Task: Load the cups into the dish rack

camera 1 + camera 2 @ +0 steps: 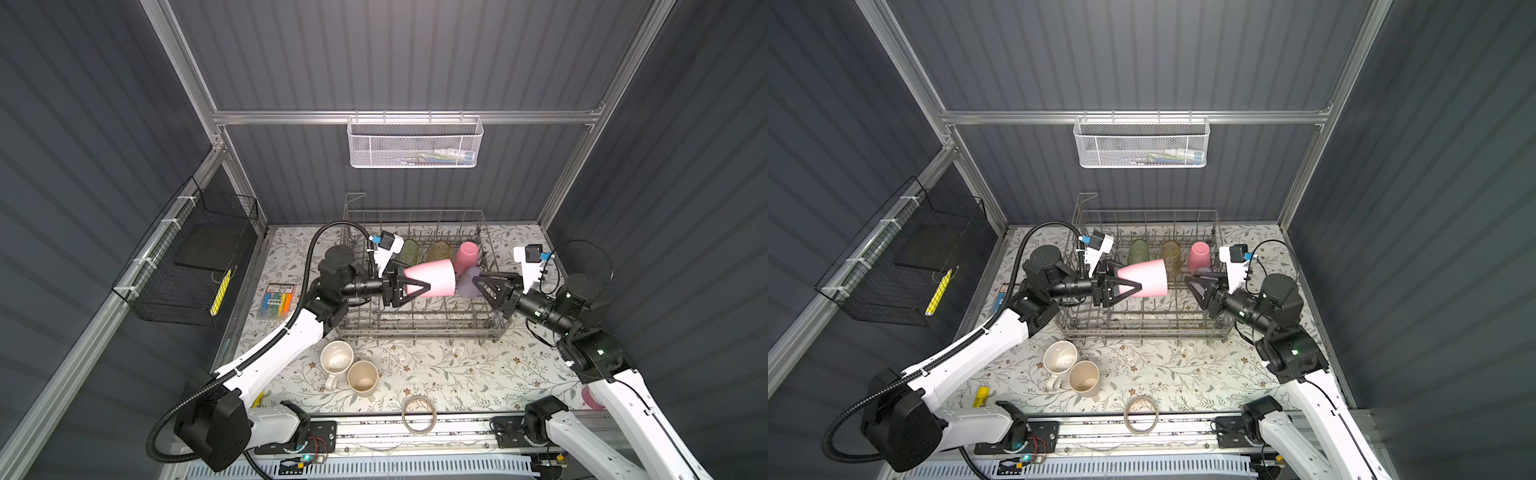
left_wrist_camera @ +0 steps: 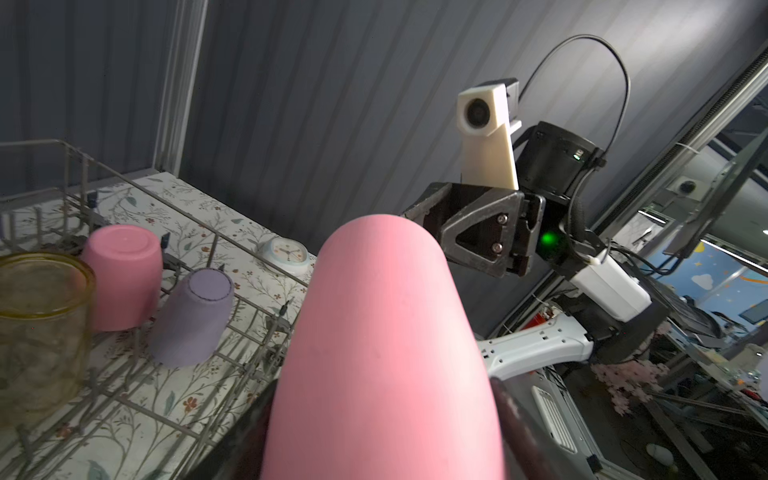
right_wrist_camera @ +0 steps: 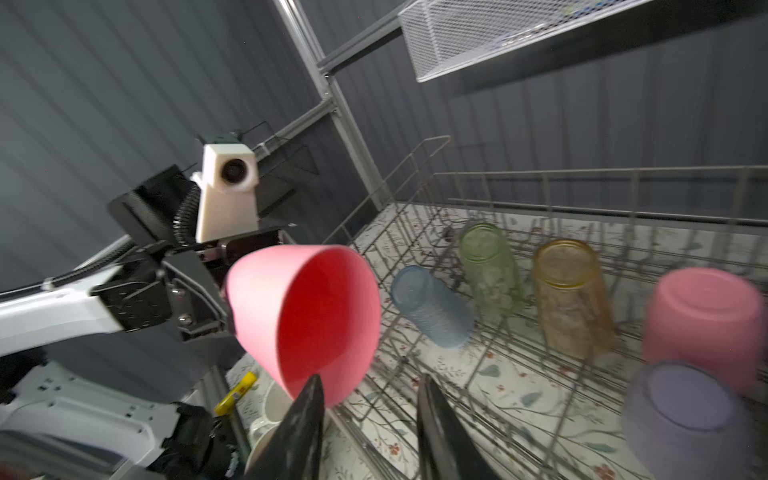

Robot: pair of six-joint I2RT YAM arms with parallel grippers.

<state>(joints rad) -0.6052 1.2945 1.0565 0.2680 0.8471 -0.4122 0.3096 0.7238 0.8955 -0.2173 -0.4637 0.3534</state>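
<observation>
Only right wrist view shows blue tumbler (image 3: 430,305) in dish rack (image 3: 582,171).

White shells (image 1: 640,415), black round joints (image 1: 338,259), black triangular-framed fingers (image 2: 478,232) with silver screws (image 2: 503,218); the arm (image 1: 286,345) left of the dish rack (image 1: 415,330) carries a ribbed black hose (image 1: 309,257)

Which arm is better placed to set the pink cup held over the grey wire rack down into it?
Left. The left claw grips the smooth pink tapered cup sideways above the grey wire dish rack; the right claw is open and empty beside the upturned lilac cup.
</observation>
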